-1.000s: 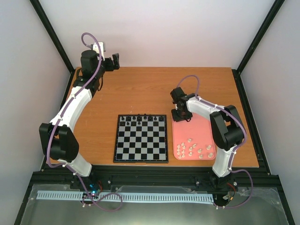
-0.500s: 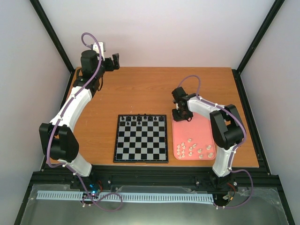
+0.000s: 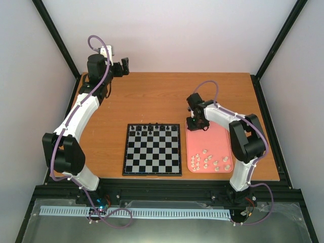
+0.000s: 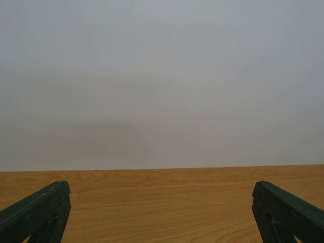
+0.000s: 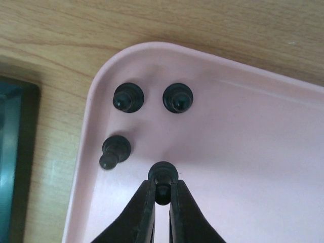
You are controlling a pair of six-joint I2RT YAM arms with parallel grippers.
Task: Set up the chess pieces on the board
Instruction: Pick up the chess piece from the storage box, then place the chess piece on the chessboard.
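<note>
Right gripper point(image 5: 162, 191) tight around one black chess piece point(image 5: 163, 171), squarely between its fingertips (on the pink tray point(image 5: 243, 152)).

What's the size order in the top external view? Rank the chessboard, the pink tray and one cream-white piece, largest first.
1. chessboard
2. pink tray: looks slightly smaller, though the right arm hides part of it
3. cream-white piece: by far the smallest
</note>
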